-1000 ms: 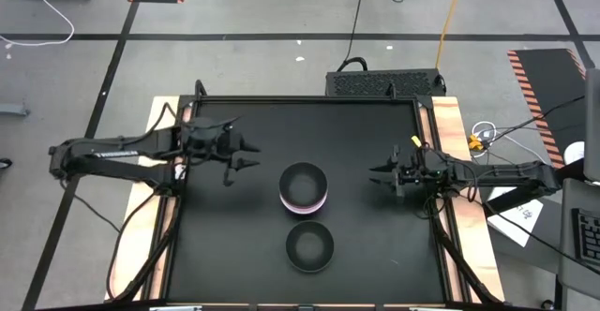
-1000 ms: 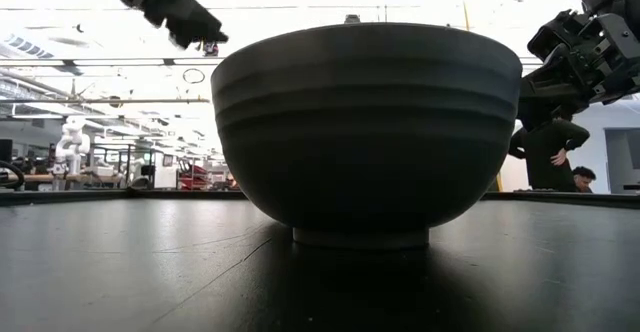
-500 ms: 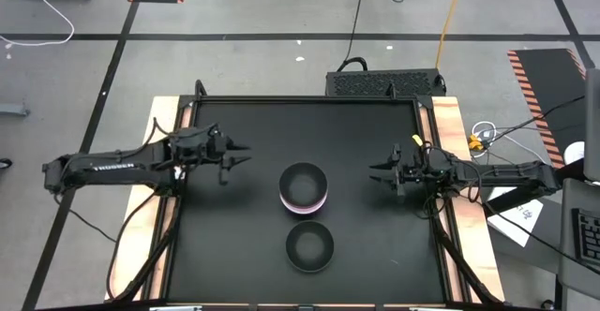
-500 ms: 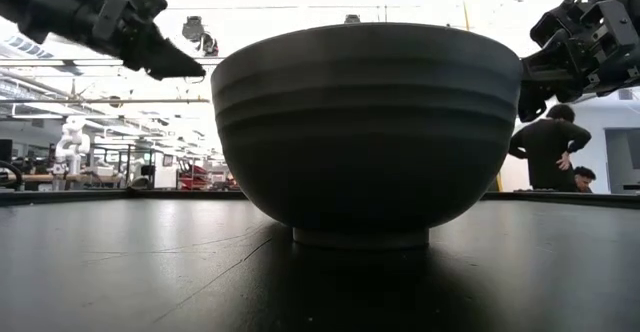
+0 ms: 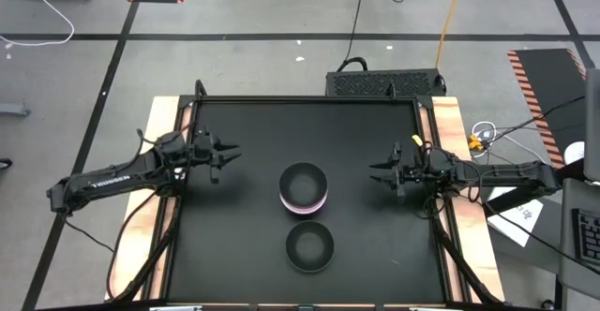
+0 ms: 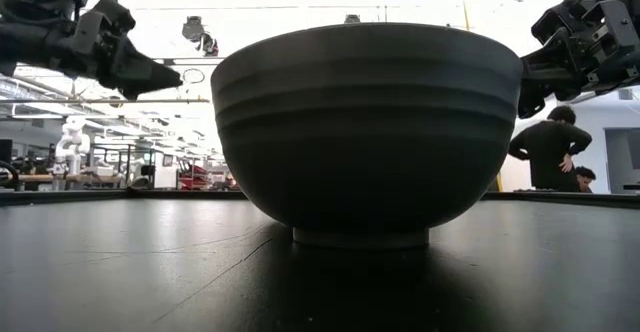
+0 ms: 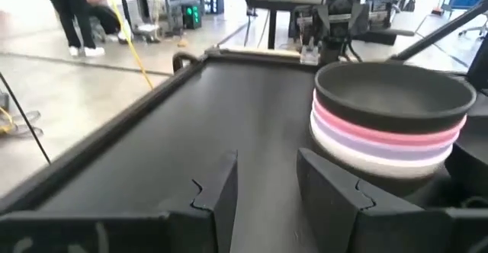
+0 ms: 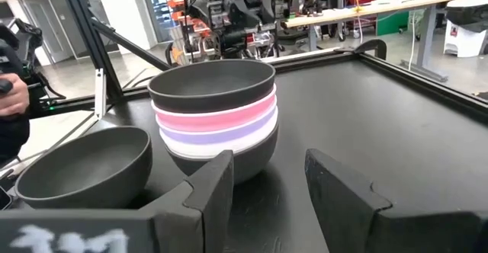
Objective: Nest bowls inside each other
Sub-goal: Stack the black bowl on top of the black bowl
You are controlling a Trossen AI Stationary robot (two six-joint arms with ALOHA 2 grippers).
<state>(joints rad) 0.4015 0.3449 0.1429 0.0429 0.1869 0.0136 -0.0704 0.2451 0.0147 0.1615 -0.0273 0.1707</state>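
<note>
Nested bowl stack mid-table, lone black bowl just beside, left gripper and right gripper apparently parted, empty, near opposite edges

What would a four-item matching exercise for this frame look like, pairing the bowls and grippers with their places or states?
Items:
1. bowl stack
2. single black bowl
3. left gripper
4. right gripper

Places or states:
A. alone on the mat, nearest the front edge
B. open and empty, at the table's right side
C. black bowl on top, with pink, purple and white rims below
D. open and empty, at the table's left side

Pairs: 1-C, 2-A, 3-D, 4-B
</note>
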